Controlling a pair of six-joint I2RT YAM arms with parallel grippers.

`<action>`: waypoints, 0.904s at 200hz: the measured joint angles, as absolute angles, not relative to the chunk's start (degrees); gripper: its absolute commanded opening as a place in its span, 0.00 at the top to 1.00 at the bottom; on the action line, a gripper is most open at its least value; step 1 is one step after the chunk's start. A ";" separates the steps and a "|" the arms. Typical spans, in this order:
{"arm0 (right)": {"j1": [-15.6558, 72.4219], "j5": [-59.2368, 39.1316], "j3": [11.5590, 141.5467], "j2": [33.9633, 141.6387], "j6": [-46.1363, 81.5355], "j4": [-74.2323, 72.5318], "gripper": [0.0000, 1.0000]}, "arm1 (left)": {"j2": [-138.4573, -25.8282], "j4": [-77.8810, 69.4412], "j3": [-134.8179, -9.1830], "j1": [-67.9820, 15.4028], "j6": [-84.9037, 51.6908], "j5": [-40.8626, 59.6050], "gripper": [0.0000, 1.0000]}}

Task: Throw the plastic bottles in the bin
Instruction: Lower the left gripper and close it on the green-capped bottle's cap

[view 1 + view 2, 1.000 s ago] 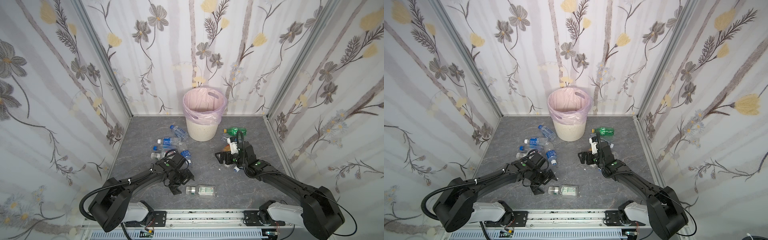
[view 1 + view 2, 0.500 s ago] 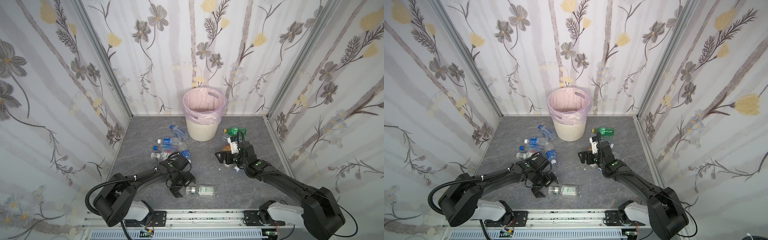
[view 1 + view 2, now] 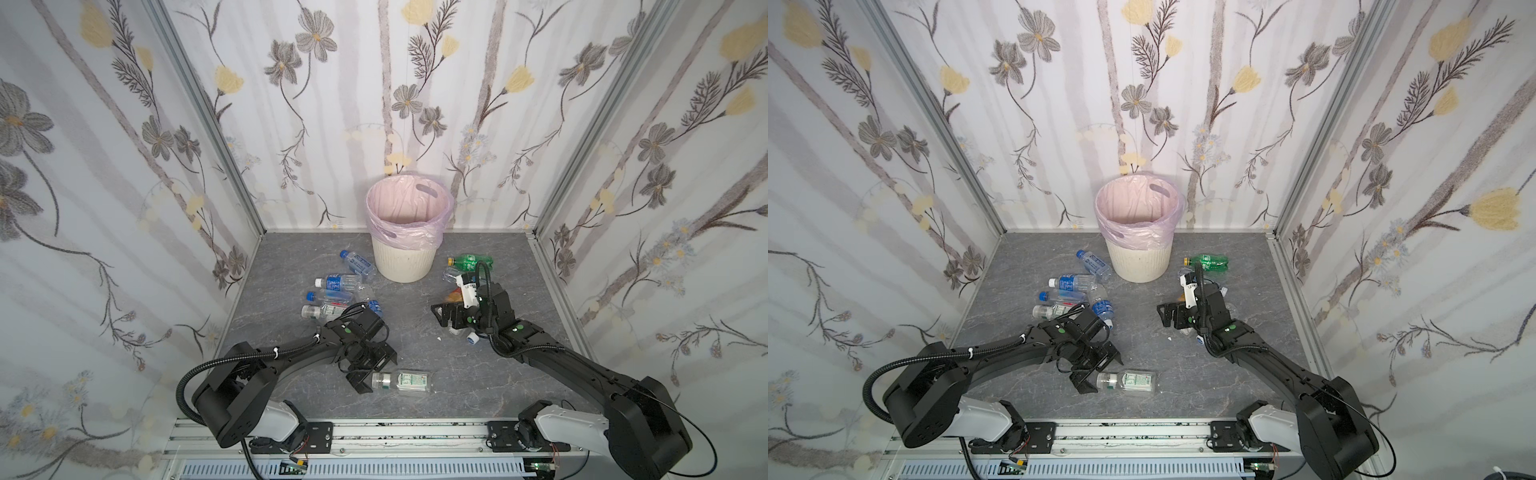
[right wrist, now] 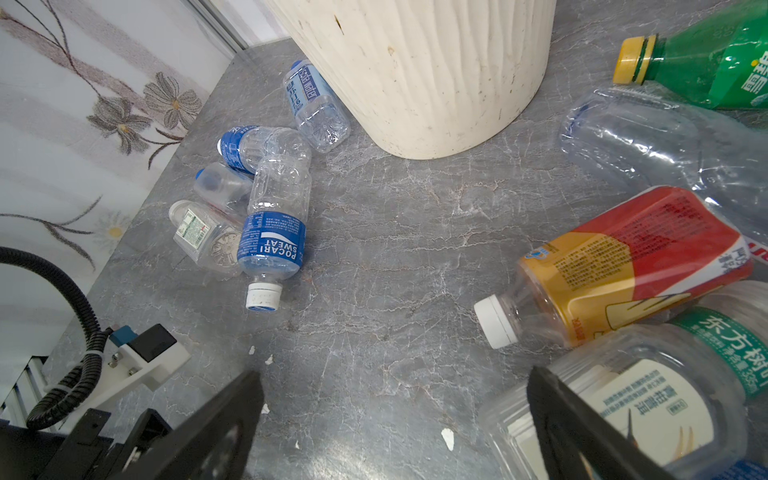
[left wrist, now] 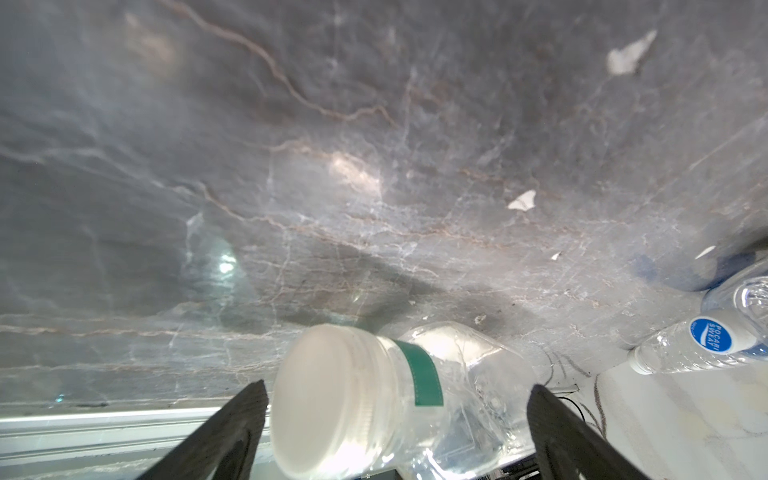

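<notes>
Readable markings:
- "POCARI SWEAT", white lettering, seen inverted on the blue-labelled bottle [image 4: 272, 245]
- The same brand is shown on the blue top of a white cap [image 5: 712, 337]
- "东方树叶", white characters on the green-banded bottle [image 4: 727, 345]
- Fine print on the red-and-orange bottle [image 4: 636, 257]: not legible

The middle floor [image 3: 415, 328] is lying open toward the bin [image 3: 401, 264]; left bottles [image 3: 338, 282] and right bottles [image 3: 471, 262] are crowding its sides.

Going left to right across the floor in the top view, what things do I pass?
You pass: blue-label bottle pile → bin → green bottle.
</notes>
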State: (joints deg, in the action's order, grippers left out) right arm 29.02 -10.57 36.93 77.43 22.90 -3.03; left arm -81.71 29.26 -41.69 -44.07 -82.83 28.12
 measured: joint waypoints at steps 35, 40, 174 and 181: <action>28.91 -10.59 36.93 77.43 22.90 -3.03 0.00 | -82.13 28.71 -41.78 -44.84 -83.85 28.14 0.00; 28.91 -10.59 36.93 77.43 22.90 -3.03 0.00 | -82.17 28.69 -41.78 -44.91 -84.05 28.14 0.00; 28.73 -11.18 36.60 77.34 22.90 -3.29 0.00 | -85.19 26.02 -42.15 -45.69 -86.83 27.55 0.18; 28.71 -11.25 36.58 77.28 22.90 -3.29 0.00 | -85.47 25.93 -42.15 -45.69 -86.85 27.46 0.19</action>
State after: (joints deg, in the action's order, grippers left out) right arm 28.71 -11.25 36.58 77.28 22.90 -3.29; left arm -85.47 25.93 -42.15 -45.69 -86.85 27.46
